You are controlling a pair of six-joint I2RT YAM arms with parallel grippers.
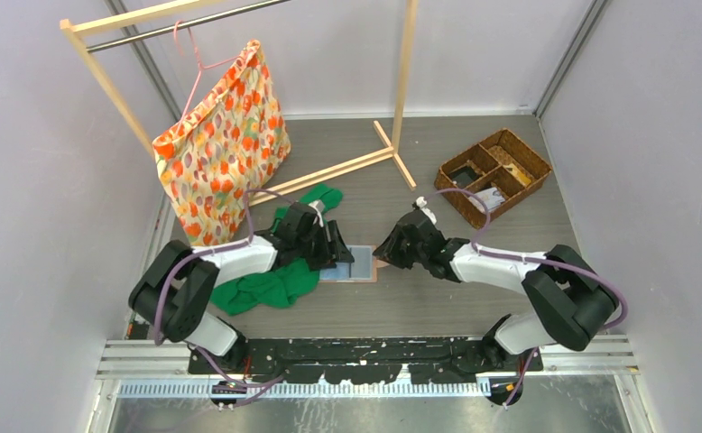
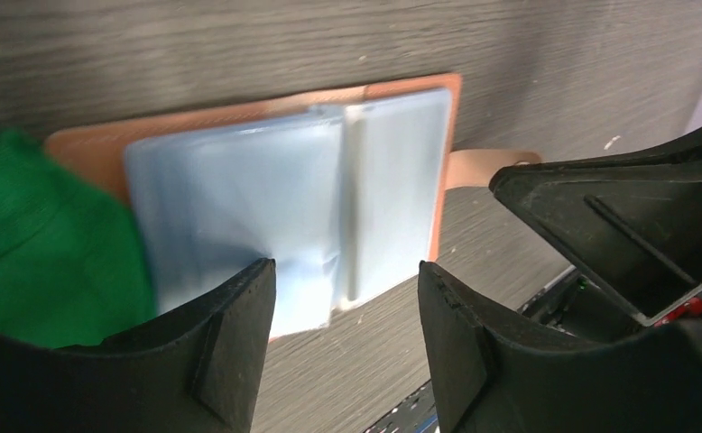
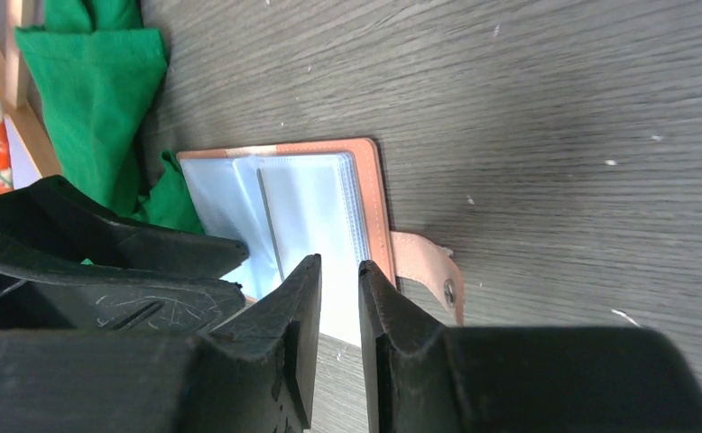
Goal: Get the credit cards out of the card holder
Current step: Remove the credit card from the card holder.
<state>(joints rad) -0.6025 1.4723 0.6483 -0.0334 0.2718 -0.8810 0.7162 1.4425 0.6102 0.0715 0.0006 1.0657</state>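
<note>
The top camera looks down from far above the card holder (image 1: 355,266). Both wrist cameras face it closely — all three share it.

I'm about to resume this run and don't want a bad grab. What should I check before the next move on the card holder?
1. The card holder lies open, with its sleeves facing up: ok.
2. The left gripper is open above the sleeves: ok.
3. The right gripper holds a sleeve or card: cannot tell; its jaws are nearly closed at the holder's edge.
4. Cards show in the sleeves: cannot tell.
5. The green cloth is clear of the holder: not ok, it lies right against one edge.
6. The snap tab is undone but curled up, not flat: not ok.
</note>
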